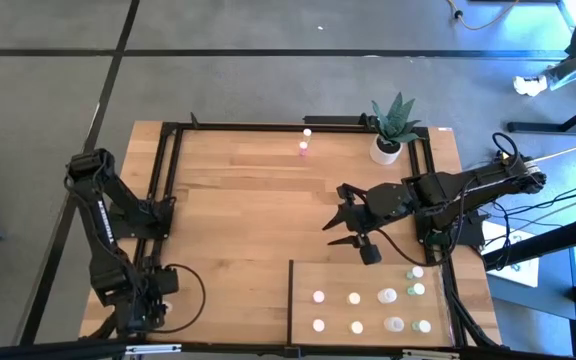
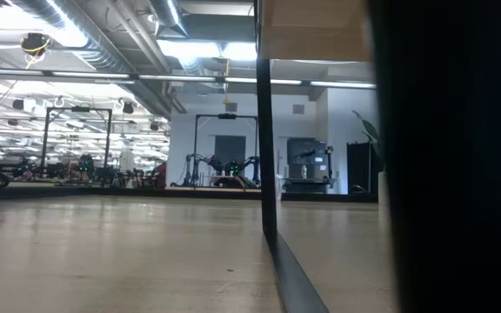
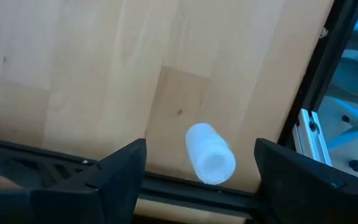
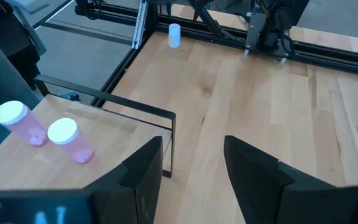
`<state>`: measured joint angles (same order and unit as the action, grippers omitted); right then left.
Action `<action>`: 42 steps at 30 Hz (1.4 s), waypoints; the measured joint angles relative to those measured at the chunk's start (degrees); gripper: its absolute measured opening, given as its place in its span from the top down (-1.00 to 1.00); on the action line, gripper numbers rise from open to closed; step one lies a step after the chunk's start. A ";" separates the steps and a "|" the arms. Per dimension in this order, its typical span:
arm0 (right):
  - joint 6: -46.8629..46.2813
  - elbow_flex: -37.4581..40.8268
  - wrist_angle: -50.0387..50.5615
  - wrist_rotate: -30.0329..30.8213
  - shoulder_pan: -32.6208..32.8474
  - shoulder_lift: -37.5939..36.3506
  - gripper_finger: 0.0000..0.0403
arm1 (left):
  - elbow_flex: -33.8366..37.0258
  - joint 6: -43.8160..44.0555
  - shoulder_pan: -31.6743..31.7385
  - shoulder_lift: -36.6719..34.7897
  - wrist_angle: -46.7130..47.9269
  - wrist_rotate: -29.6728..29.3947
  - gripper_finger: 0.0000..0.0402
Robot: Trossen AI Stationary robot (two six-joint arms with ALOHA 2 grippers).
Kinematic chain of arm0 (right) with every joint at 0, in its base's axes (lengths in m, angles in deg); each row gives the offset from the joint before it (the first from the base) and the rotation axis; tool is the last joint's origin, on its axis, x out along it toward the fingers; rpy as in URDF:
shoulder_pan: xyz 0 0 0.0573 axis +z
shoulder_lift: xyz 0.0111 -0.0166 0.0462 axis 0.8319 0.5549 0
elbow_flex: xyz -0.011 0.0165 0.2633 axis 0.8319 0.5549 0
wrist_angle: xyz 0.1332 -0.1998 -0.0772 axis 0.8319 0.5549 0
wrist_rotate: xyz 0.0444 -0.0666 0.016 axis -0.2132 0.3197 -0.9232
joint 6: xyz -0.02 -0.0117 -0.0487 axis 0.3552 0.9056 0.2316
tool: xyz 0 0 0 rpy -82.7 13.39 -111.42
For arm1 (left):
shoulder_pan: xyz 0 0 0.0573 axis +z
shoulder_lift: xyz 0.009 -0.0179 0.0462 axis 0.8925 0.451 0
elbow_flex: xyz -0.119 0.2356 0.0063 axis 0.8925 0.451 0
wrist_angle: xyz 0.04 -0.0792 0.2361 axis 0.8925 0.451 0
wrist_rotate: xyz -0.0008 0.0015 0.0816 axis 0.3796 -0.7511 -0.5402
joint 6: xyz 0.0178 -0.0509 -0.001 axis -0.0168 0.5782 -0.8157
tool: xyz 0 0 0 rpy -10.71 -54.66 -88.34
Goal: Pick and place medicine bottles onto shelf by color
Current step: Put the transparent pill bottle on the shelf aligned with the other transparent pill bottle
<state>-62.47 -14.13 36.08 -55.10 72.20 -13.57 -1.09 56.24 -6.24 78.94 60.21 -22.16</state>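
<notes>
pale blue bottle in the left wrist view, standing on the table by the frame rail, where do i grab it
Probably across its round body, coming straight down. The pale blue bottle stands upright on the planked tabletop, close to the black frame rail, so approaching from the rail side looks blocked. The left gripper is open, a finger on either side.

I see open tabletop (image 1: 238, 210) across the centre and left. A potted plant (image 1: 392, 126) and two pink bottles (image 1: 306, 141) stand along the far edge. Bottles crowd the shelf (image 1: 303, 285) at the near right corner.
</notes>
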 joint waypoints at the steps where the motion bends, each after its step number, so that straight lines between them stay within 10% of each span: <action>1: -0.05 0.00 0.00 0.00 0.00 0.00 0.13 | 0.47 0.00 0.00 0.00 -0.61 0.11 -0.46; 42: -0.11 0.00 0.02 0.02 0.00 0.00 0.13 | 7.43 -0.01 0.07 7.15 -13.85 8.18 -0.41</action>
<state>-62.58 -14.13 36.10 -55.07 72.20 -13.57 6.33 56.23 -6.17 86.08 46.36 -13.97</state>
